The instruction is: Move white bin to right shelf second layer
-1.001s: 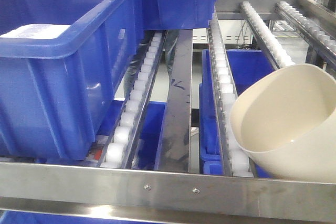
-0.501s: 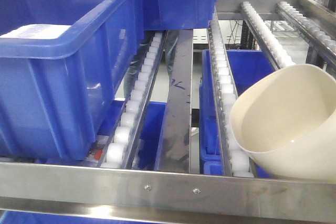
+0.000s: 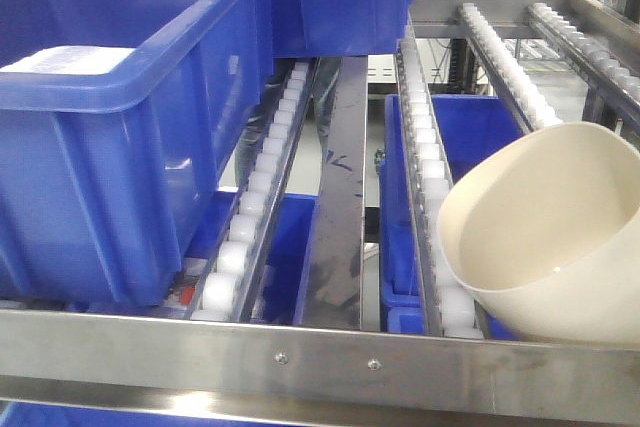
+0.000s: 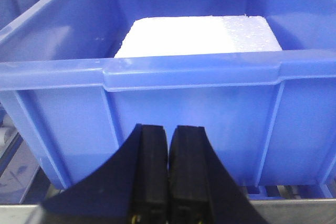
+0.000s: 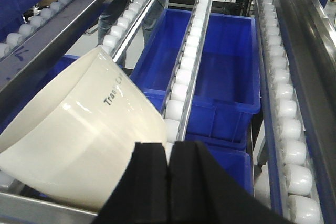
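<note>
Far left, a big blue crate (image 3: 110, 117), ribbed matte plastic with a thick rolled rim, sits on the rack with a grainy white foam block (image 4: 197, 35) inside. The left gripper (image 4: 168, 171) hangs just in front of its wall, black fingers pressed together on nothing. Next, sloping lanes of small glossy white rollers (image 3: 255, 197) flank a scuffed steel rail. Across the front runs the flat brushed rail of the right shelf second layer (image 3: 320, 357), 2 screws showing. At right, the white bin (image 3: 545, 237), cream, glossy, smooth-walled, lies tipped on the rollers, mouth facing left. The right gripper (image 5: 169, 182) sits closed just beside it, empty.
</note>
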Controlling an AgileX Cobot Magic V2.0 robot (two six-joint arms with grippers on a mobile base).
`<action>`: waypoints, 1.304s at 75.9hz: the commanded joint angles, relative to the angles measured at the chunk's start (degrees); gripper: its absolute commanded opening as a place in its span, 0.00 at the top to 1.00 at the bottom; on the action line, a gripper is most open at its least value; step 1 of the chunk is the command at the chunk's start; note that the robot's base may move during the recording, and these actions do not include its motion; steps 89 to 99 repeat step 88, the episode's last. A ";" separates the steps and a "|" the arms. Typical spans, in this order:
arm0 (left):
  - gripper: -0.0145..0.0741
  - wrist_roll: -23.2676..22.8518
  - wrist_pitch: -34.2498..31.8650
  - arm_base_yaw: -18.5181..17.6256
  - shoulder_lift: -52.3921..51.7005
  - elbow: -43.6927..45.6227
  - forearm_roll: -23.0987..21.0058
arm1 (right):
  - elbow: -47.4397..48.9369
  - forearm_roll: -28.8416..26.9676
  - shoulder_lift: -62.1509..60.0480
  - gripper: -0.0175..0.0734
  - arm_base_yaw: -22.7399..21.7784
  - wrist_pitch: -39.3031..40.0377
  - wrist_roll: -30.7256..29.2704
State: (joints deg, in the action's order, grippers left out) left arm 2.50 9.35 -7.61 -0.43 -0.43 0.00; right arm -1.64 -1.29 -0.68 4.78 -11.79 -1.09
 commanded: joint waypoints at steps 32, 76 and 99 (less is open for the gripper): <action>0.74 -0.30 -4.91 -0.19 -0.79 -2.11 0.00 | 0.83 0.29 -1.06 0.78 -0.22 5.47 -0.30; 0.74 -0.30 -4.91 -0.19 -0.79 -2.11 0.00 | 0.83 0.29 -1.06 0.78 -0.22 5.47 -0.30; 0.74 -0.30 -4.91 -0.19 -0.79 -2.11 0.00 | 0.83 0.29 -1.06 0.78 -0.22 5.47 -0.30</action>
